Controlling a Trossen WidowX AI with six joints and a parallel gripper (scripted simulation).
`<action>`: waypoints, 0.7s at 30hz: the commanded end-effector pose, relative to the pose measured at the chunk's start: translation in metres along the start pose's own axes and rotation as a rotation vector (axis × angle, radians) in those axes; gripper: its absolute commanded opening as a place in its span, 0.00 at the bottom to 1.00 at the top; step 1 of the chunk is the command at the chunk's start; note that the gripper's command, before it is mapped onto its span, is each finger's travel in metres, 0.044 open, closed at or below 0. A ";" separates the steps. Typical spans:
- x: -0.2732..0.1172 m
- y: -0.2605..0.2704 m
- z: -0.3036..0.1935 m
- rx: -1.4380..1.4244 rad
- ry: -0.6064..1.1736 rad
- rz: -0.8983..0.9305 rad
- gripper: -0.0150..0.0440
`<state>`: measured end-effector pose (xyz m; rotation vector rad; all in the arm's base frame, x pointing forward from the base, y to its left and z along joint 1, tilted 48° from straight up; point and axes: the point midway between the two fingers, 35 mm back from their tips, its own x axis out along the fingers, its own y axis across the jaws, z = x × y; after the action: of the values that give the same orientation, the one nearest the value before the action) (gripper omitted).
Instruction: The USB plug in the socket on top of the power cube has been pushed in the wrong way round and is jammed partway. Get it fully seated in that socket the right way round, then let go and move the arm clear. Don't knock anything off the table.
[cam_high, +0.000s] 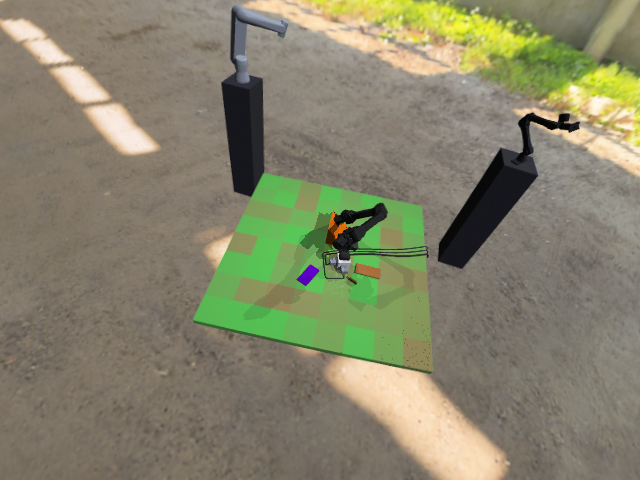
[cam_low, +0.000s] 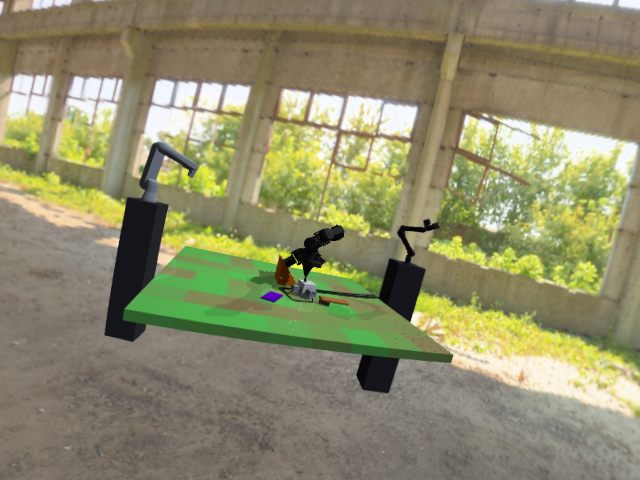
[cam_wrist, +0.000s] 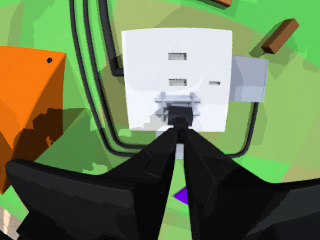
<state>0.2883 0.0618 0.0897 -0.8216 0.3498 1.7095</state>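
The white power cube (cam_high: 344, 264) (cam_low: 308, 285) (cam_wrist: 145, 60) stands on the table. Its top has two wide slots, one small slot and a light grey bracket-like surround (cam_wrist: 161, 100). The black USB plug (cam_wrist: 180, 116) stands at that surround in the wrist view, near the cube's lower edge. My gripper (cam_high: 344, 254) (cam_low: 306, 279) (cam_wrist: 180, 135) is over the cube, shut on the plug's dark body. The plug's metal end and the socket opening are hidden, so I cannot tell its depth or which way round it is.
Grey blocks (cam_wrist: 249, 80) (cam_wrist: 179, 151) sit against two sides of the cube. Black cables (cam_high: 392, 252) (cam_wrist: 86, 65) loop around it. An orange wedge (cam_high: 331, 235) (cam_wrist: 27, 85), a purple slab (cam_high: 308, 275) (cam_low: 271, 296), an orange-brown block (cam_high: 368, 271) and a brown stick (cam_high: 352, 280) (cam_wrist: 281, 36) are nearby.
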 end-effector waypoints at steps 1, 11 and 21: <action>-0.003 0.000 0.000 -0.004 0.001 0.000 0.25; -0.009 0.000 0.000 -0.004 0.002 0.000 0.25; -0.016 0.000 0.000 -0.004 0.002 0.000 0.25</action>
<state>0.2886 0.0525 0.0984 -0.8163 0.3510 1.7115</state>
